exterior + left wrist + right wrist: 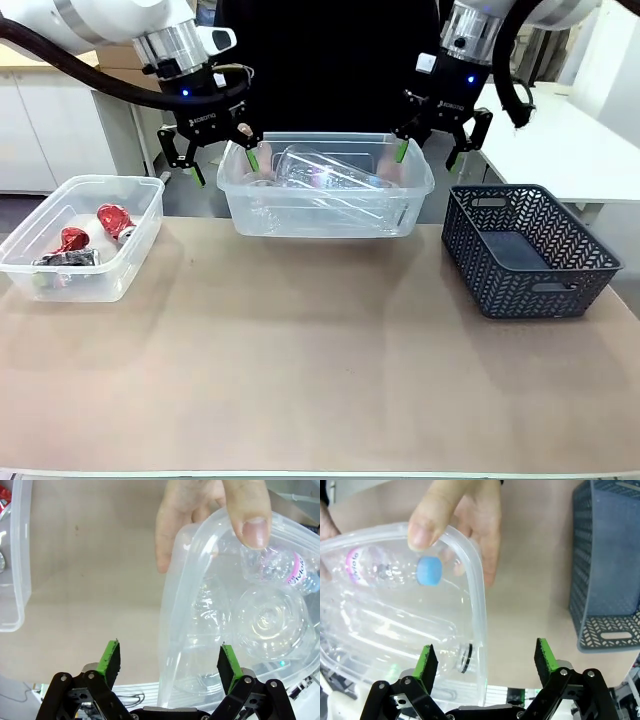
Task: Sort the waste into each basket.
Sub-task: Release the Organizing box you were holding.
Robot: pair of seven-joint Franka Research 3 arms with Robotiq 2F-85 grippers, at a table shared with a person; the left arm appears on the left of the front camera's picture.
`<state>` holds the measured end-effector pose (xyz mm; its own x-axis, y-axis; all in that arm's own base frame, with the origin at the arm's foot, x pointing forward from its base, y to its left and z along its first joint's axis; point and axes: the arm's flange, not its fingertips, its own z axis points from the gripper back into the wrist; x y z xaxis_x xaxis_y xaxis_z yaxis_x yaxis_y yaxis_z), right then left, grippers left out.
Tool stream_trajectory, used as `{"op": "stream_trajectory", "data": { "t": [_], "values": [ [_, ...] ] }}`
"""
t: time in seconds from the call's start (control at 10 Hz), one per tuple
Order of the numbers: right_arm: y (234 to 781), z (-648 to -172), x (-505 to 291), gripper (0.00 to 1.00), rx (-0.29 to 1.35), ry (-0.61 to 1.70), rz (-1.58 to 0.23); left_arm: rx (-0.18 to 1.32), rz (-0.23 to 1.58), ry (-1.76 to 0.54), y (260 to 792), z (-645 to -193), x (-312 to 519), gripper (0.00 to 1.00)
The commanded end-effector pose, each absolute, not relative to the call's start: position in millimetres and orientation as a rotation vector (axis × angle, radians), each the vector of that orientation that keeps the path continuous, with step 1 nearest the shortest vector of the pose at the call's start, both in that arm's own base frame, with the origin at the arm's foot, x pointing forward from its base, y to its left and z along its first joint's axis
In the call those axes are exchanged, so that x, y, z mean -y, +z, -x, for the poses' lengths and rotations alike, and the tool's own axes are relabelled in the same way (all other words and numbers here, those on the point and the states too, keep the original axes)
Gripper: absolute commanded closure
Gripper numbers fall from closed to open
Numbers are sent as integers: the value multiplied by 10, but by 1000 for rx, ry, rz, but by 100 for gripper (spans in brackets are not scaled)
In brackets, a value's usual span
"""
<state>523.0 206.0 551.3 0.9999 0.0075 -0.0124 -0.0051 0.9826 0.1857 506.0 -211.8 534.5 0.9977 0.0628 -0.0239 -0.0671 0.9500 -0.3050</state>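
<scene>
Front view. Table, tan top. Centre, far side: one clear tub holding clear plastic bottles, lifted off the table by a person's hands, one at each end wall. Left gripper hangs at the tub's left end, jaws spread wide, the end wall between them but not gripped. Right gripper hangs at the tub's right end, jaws likewise spread, empty. Left edge of table: a second clear tub, standing flat, containing two crushed red drink cans and one dark piece along its near wall. Right side: dark lattice basket, standing on the table, well apart from both tubs.

Left wrist view. Left gripper, green pads well apart, gripping nothing; the rim of the bottle tub passes between the pads, though whether it touches the right-hand pad is hard to judge. A person's hand grips the tub's upper rim, thumb inside over a bottle with a pink label. Wall of the can tub runs along the picture's left edge.

Right wrist view. Right gripper, pads wide apart, empty; the bottle tub's rim runs between them. A person's hand holds that rim, thumb inside. Inside the tub: bottle with blue cap and pink label. Lattice basket at picture right, on the table.
</scene>
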Motion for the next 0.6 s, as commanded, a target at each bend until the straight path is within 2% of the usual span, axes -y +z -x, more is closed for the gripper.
{"op": "stream_trajectory", "data": {
  "t": [0.0,0.5],
  "values": [
    [5533,-5228,-2060,0,-9,7,-188,-15,301,68,5321,-5068,2122,0],
    [5533,-5228,-2060,0,-9,7,-188,-15,301,68,5321,-5068,2122,0]
  ]
}}
